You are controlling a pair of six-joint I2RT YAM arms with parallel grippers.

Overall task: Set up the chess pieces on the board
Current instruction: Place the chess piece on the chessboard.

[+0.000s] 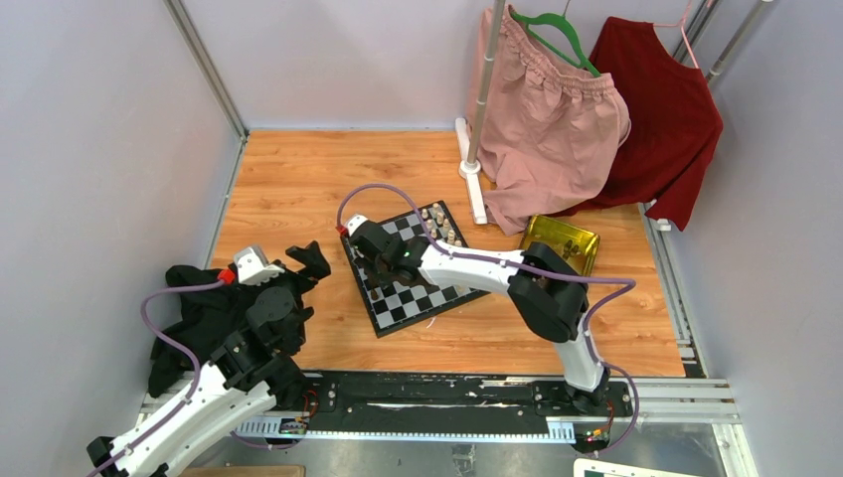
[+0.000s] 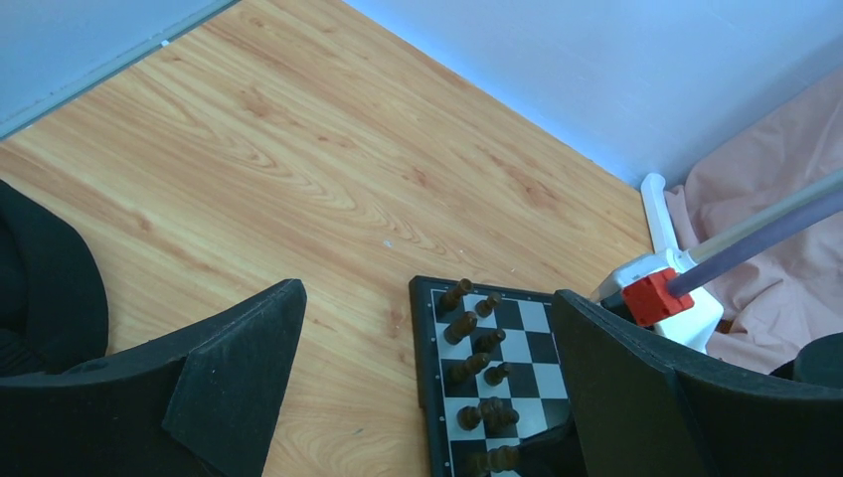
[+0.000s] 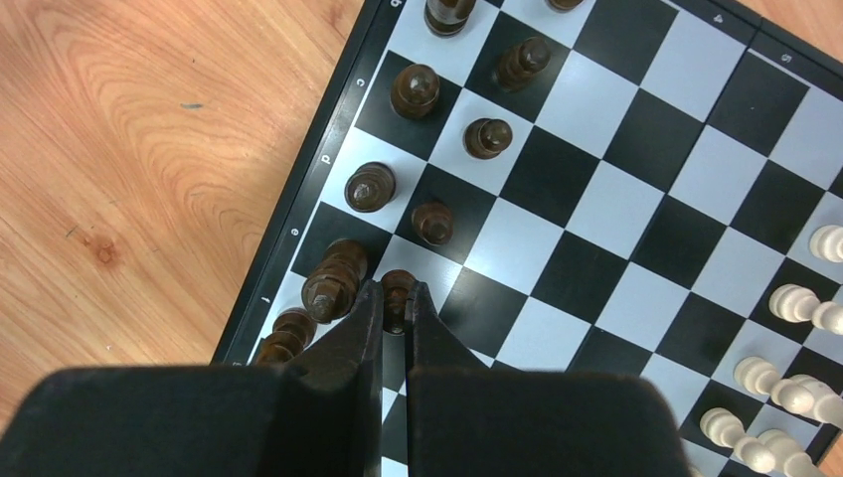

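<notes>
The board (image 1: 422, 298) lies tilted at the table's middle. Several dark chess pieces (image 3: 415, 89) stand in two rows along its left edge; the left wrist view shows these pieces (image 2: 460, 326) too. My right gripper (image 3: 397, 298) is shut on a small dark pawn (image 3: 398, 285) over a square in the second row, beside a taller dark piece (image 3: 333, 283). From above, the right gripper (image 1: 370, 260) sits over the board's left side. My left gripper (image 1: 310, 260) hangs open left of the board (image 2: 542, 343), with nothing between its fingers (image 2: 239, 368).
Cream-white pieces (image 3: 795, 303) crowd the board's far side (image 1: 440, 224). A gold tray (image 1: 562, 241) lies right of the board. A rack pole and base (image 1: 471, 169) with pink shorts (image 1: 552, 129) and a red garment (image 1: 661, 119) stand behind. Black cloth (image 1: 189, 318) lies at left.
</notes>
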